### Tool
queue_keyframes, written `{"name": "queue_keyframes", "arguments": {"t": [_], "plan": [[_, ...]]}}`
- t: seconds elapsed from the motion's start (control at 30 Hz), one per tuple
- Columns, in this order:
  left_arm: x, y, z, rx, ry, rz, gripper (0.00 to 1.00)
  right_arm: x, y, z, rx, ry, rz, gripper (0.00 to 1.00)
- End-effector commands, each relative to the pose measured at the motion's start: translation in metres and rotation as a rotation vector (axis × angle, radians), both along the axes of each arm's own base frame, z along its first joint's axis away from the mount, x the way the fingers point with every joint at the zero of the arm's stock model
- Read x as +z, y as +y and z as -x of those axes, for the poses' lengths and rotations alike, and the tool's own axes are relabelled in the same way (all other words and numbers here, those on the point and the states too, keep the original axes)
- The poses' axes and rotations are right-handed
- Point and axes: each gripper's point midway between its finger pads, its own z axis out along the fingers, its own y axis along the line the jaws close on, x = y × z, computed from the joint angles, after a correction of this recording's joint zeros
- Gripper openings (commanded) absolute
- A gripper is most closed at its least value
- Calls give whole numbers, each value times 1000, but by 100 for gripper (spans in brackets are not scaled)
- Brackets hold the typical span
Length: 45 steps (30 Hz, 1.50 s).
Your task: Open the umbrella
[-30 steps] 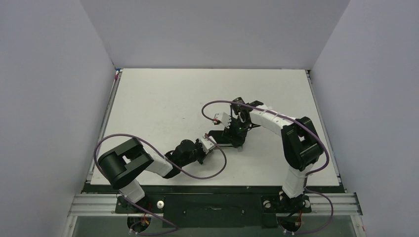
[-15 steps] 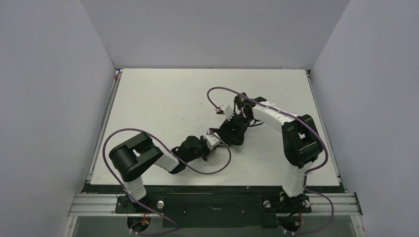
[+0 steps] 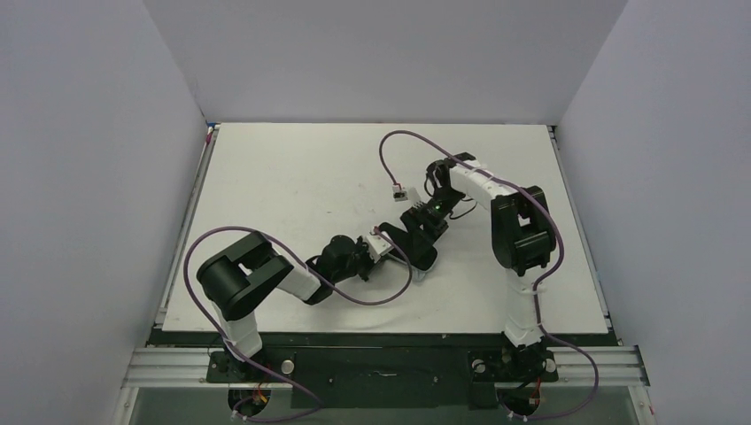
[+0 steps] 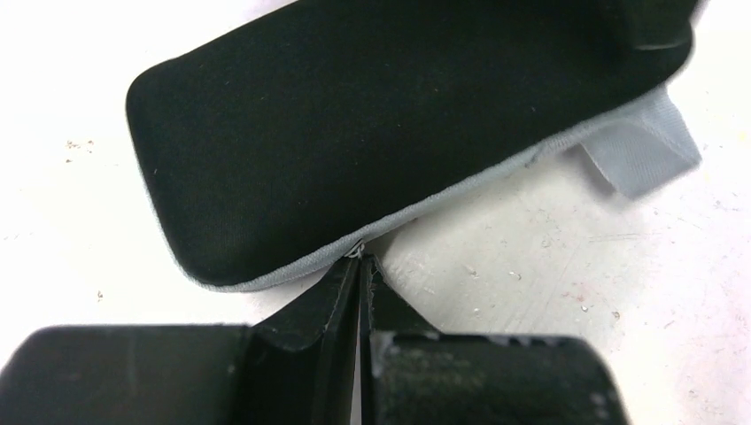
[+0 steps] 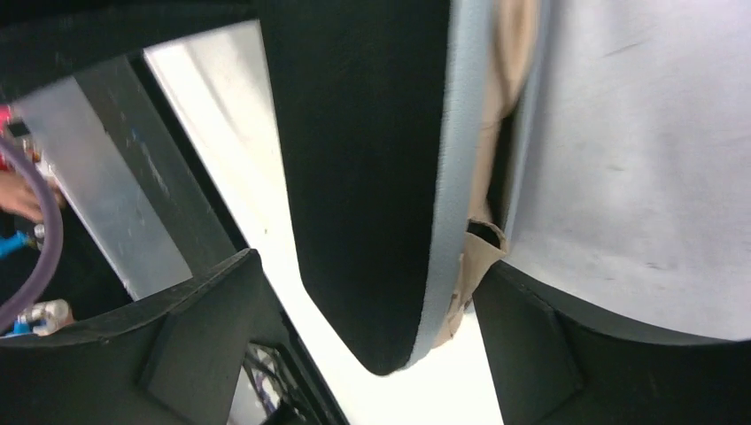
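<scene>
The umbrella lies in a black case with grey trim (image 3: 418,252) at the table's middle. In the right wrist view, tan-peach umbrella fabric (image 5: 496,133) shows through the gap along the case's grey edge (image 5: 447,177). Shaft, ribs and handle are hidden. My left gripper (image 4: 359,266) is shut, its tips pinching a small metal pull (image 4: 356,252) on the grey edge of the case (image 4: 354,124); it reaches in from the left (image 3: 390,245). My right gripper (image 5: 367,292) is open and straddles one end of the case, coming from behind (image 3: 425,232).
A grey fabric tab (image 4: 642,150) sticks out of the case's far end. Purple cables loop over both arms, with a white connector (image 3: 399,189) hanging above the white table (image 3: 292,177). Grey walls enclose the left, back and right sides.
The right arm has swung its elbow back and inward, turning its gripper over the case. The left arm has reached a little further right toward the case.
</scene>
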Motion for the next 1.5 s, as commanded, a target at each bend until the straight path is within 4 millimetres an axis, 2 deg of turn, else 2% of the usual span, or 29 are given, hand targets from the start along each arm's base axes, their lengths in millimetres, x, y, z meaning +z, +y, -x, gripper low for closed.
{"name": "queue_keyframes", "arguments": {"t": [0.0,0.03,0.13,0.2,0.37,0.43,0.57,0.83,1.07,1.2,1.3,1.37,1.4,1.43,1.47], "plan": [[14,-14,-5,-56,-50,26,0,22,20,-48,-199,-138,-64,84],[13,-14,-5,-60,-49,25,0,22,23,-56,-230,-155,-62,84],[13,-15,-5,-71,-57,21,0,16,32,-60,-269,-126,-66,83],[14,-16,-6,-72,-61,19,0,10,36,-61,-299,-104,-48,76],[20,-23,-5,-107,-75,27,0,-9,35,-68,-402,-97,-2,43],[22,-27,1,-133,-74,30,0,-13,35,-71,-435,-102,4,35],[21,-36,17,-175,-66,30,0,-17,36,-75,-488,-97,0,26],[19,-60,36,-227,-52,54,0,-22,40,-82,-584,-88,-5,23],[19,-81,37,-248,-52,75,0,-22,41,-87,-630,-95,-11,23],[20,-81,31,-226,-48,75,0,-20,38,-89,-635,-103,-13,23],[25,-71,26,-210,-24,81,0,-16,34,-89,-623,-125,-17,24],[39,-61,25,-199,-13,105,12,-13,32,-88,-606,-132,-21,29],[39,-55,24,-191,11,105,29,-11,31,-87,-598,-134,-25,33],[49,-51,25,-188,10,119,38,-9,30,-87,-580,-143,-26,39],[47,-43,23,-172,38,112,53,-6,29,-87,-572,-150,-30,43]]}}
